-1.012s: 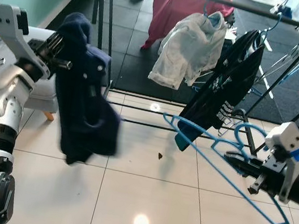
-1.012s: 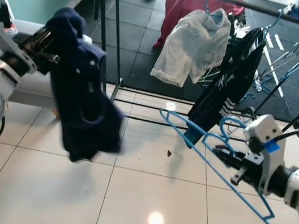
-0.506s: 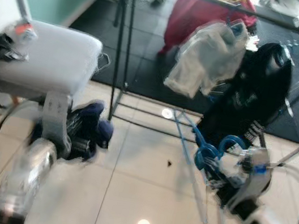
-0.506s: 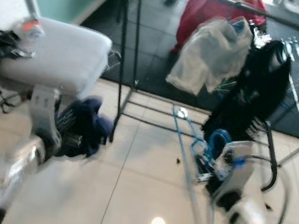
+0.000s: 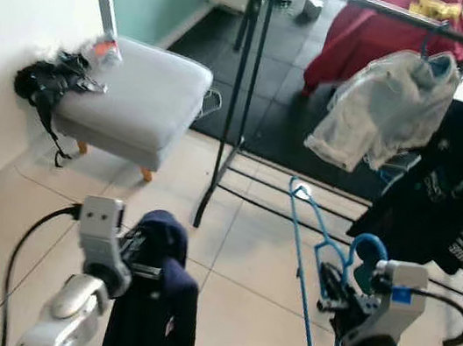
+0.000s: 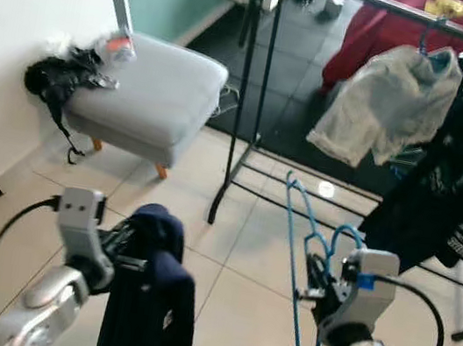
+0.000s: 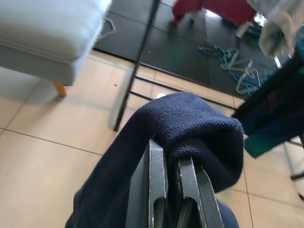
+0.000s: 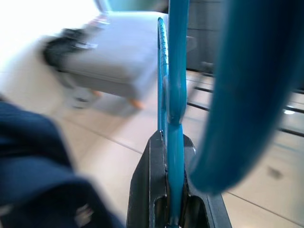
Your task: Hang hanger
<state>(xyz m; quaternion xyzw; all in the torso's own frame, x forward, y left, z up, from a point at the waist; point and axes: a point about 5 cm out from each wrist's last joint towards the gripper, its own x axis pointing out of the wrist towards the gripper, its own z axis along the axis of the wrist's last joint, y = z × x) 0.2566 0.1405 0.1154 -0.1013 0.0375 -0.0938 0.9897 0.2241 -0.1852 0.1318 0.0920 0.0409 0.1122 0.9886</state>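
A navy garment (image 5: 149,319) hangs low in front of me, draped over my left gripper (image 5: 138,266). In the left wrist view the black fingers (image 7: 156,180) are shut, with the navy cloth (image 7: 194,123) folded over their tips. A blue wire hanger (image 5: 305,265) stands nearly upright at the lower right, its hook (image 5: 368,249) by my right gripper (image 5: 328,294). The right wrist view has the right gripper (image 8: 171,137) shut on the hanger's blue wire (image 8: 176,71). The black clothes rack (image 5: 240,95) stands beyond both hands.
A white jacket (image 5: 384,110) and a black garment (image 5: 455,193) hang on the rack's bar. A red cloth (image 5: 370,36) lies behind it. A grey ottoman (image 5: 138,95) with a black bag (image 5: 46,84) stands at the left against a white wall. Pale tiled floor lies underfoot.
The camera has swung left, bringing the ottoman and wall into view. Both arms have come down and nearer my body, still holding the navy garment and the hanger.
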